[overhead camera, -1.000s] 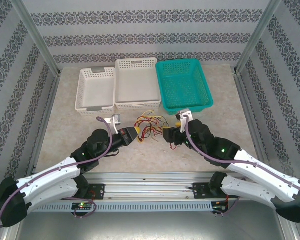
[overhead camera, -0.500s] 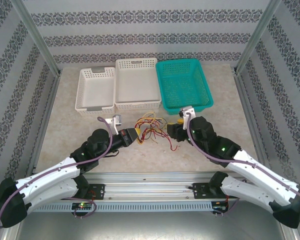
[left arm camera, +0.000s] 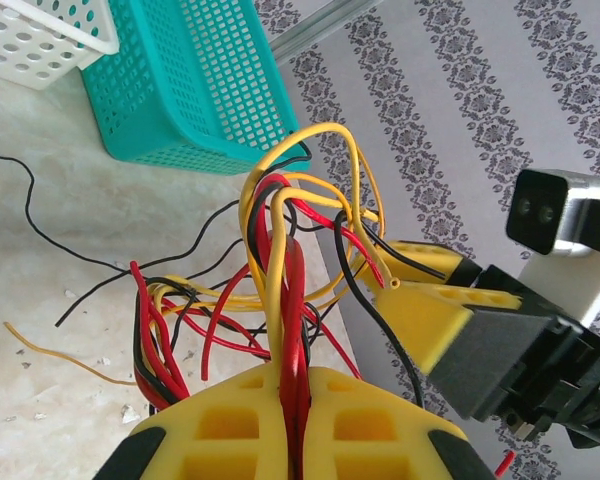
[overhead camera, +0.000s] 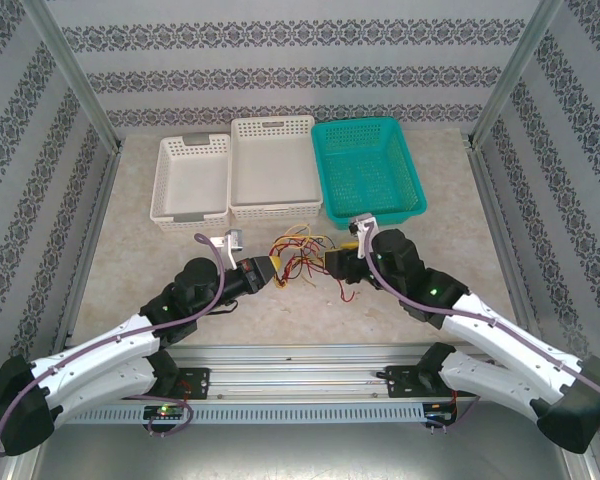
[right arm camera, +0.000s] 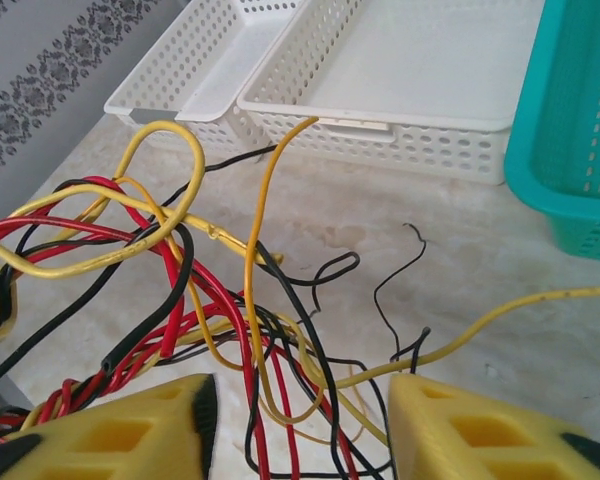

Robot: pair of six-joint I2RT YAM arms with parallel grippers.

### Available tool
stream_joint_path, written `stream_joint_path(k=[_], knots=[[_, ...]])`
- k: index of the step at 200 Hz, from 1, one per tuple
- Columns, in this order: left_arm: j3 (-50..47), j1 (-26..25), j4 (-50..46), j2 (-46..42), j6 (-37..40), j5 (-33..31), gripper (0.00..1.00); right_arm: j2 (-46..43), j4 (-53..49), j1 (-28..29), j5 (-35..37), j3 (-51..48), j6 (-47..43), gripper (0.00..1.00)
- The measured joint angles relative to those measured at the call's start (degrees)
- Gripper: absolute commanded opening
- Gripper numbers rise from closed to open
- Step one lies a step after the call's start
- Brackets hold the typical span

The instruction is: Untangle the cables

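Nearest the arms' bases, on the near side of the teal basket [overhead camera: 355, 121] and off toward its left, the left gripper [overhead camera: 270, 268] points to the right across the table [overhead camera: 140, 260]. Its wrist view shows the yellow fingers [left arm camera: 235, 425] pressed together on a few red strands of the cables [left arm camera: 280, 250], so the left gripper [left arm camera: 292, 400] is clamped narrow on the bundle. Just in front of the teal basket's near-left corner, the right gripper [overhead camera: 338, 262] faces the other way, toward the left one, with the tangle between them. In its own camera the right gripper [right arm camera: 302, 420] has its jaws standing moderately apart, and yellow, red and black strands of the cables [right arm camera: 170, 270] run through the gap without either pad pinching them. The left wrist camera also catches the right gripper [left arm camera: 420, 290] with a black strand and a yellow one passing by its tips. The cables [overhead camera: 300, 252] themselves form a loose knot lifted off the table, just in front of the teal basket's left near corner, with yellow loops arching highest. One thin black strand and one yellow strand trail off to the side. Beyond, touching the teal basket's left side, stands the middle white basket [overhead camera: 272, 122], and further left of it the small white basket [overhead camera: 158, 180].
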Motion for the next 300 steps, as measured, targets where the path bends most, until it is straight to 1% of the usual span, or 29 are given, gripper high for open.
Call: stream_joint_path(k=[52, 56, 66, 68, 105, 135, 154, 175, 210, 235, 267, 300], knots=[[0.0, 0.0, 0.0, -0.4, 0.0, 0.5, 0.0, 0.7, 3.0, -2.4, -2.5, -1.7, 1.4, 0.26], [0.0, 0.0, 0.0, -0.4, 0.0, 0.6, 0.0, 0.7, 3.3, -2.6, -2.8, -1.9, 1.7, 0.22], [0.0, 0.0, 0.0, -0.4, 0.0, 0.8, 0.0, 0.7, 3.8, -2.9, -3.3, -2.2, 1.6, 0.02], [0.0, 0.0, 0.0, -0.4, 0.0, 0.8, 0.0, 0.7, 3.9, -3.0, -3.5, -2.3, 2.0, 0.0], [0.0, 0.0, -0.4, -1.0, 0.0, 1.0, 0.0, -0.8, 4.7, -3.5, -3.9, -3.1, 2.3, 0.0], [0.6, 0.7, -5.4, -4.5, 1.6, 1.0, 0.0, -8.7, 3.6, -5.9, -0.3, -5.2, 3.1, 0.0], [2.1, 2.3, -10.7, -7.1, 3.2, 1.3, 0.0, -14.3, 1.9, -9.1, 2.5, -5.6, 4.3, 0.0], [4.6, 4.5, -17.0, -9.2, 5.2, 1.5, 0.0, -18.2, -0.3, -13.7, 4.7, -5.6, 5.7, 0.0], [12.1, 7.3, -31.8, -10.3, 10.1, 1.5, 0.0, -20.8, -6.6, -20.4, 8.2, -5.1, 7.1, 0.0], [18.2, 8.6, -41.7, -10.7, 14.1, 1.0, 0.0, -21.6, -11.1, -24.7, 10.1, -2.3, 7.3, 0.0], [24.1, 9.0, -50.5, -11.1, 18.8, -0.4, 0.0, -22.2, -14.4, -27.8, 11.0, 2.2, 7.3, 0.0], [27.5, 9.0, -56.1, -11.3, 22.6, -2.5, 0.0, -22.2, -17.3, -28.5, 10.7, 4.2, 7.3, 0.0]])
